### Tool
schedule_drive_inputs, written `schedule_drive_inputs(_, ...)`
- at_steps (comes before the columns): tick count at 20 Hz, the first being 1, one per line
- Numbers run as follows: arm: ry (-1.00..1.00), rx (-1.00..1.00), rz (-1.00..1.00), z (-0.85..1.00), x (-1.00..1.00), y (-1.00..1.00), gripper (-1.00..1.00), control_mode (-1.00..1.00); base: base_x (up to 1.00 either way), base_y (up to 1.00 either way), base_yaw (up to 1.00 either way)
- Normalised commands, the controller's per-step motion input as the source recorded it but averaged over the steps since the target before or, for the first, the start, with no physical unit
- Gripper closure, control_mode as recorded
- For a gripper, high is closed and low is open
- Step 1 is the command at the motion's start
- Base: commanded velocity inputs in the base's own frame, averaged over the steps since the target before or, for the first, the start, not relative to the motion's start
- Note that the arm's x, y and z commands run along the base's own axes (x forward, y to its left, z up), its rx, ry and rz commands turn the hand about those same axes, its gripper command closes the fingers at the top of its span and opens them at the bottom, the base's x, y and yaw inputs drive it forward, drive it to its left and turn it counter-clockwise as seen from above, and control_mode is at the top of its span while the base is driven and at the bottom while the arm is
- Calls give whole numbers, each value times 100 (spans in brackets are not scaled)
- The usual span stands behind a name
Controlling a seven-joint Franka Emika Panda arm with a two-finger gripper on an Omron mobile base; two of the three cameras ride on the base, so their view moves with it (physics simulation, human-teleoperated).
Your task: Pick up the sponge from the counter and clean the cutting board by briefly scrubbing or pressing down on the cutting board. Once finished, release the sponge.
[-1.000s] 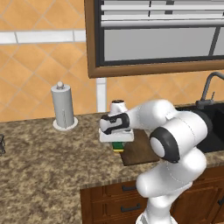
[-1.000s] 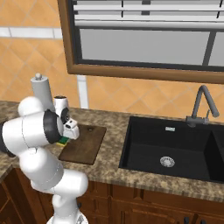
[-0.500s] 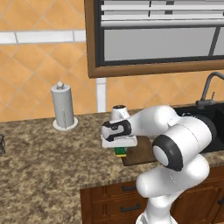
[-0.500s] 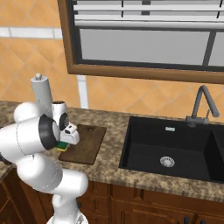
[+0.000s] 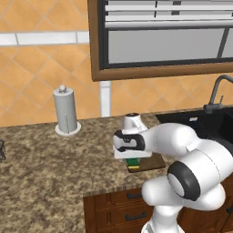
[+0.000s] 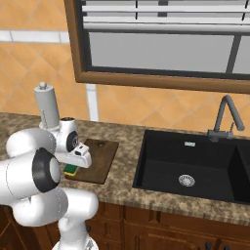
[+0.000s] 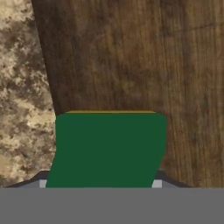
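A white robot arm bends low over a speckled brown-and-tan granite tabletop (image 5: 50, 173). Its fingers (image 5: 132, 162) point straight down and are clamped on a small rectangular sponge with a green top layer over a yellow body (image 5: 133, 163) — the green block sits directly between them, and the yellow layer shows below it in the left base view.

Right beneath the fingers lies a flat dark-brown wooden cutting board with rounded corners (image 6: 100, 158). The sponge (image 6: 71, 170) is at the board's near corner, close to the tabletop's front edge, and appears to rest on the wood; actual contact cannot be confirmed. In the hand view the sponge (image 7: 107, 148) rises from between the fingers, the board's grain (image 7: 131, 57) stretches away beyond it, and granite (image 7: 22, 87) runs along one side of the board.

Beyond the fingers, towards the tiled wall, stands an upright grey paper-towel roll on a round base (image 5: 66, 111), well apart from the board. To the other side of the fingers — past the far end of the board — a black sink basin (image 6: 190, 166) is set into the tabletop, with a dark curved tap (image 6: 225, 117) behind it. Wooden drawer fronts (image 5: 118, 211) sit under the front edge.
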Motion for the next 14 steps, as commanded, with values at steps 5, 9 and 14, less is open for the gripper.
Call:
schedule_drive_inputs(5,3,0,0,-24,-38,-5,100,-100,0,0,0)
schedule_drive_inputs(9,2,-3,0,-33,-6,-23,100,-100,0,0,0)
schedule_drive_inputs(14,2,0,0,-5,0,-86,100,-100,0,0,0)
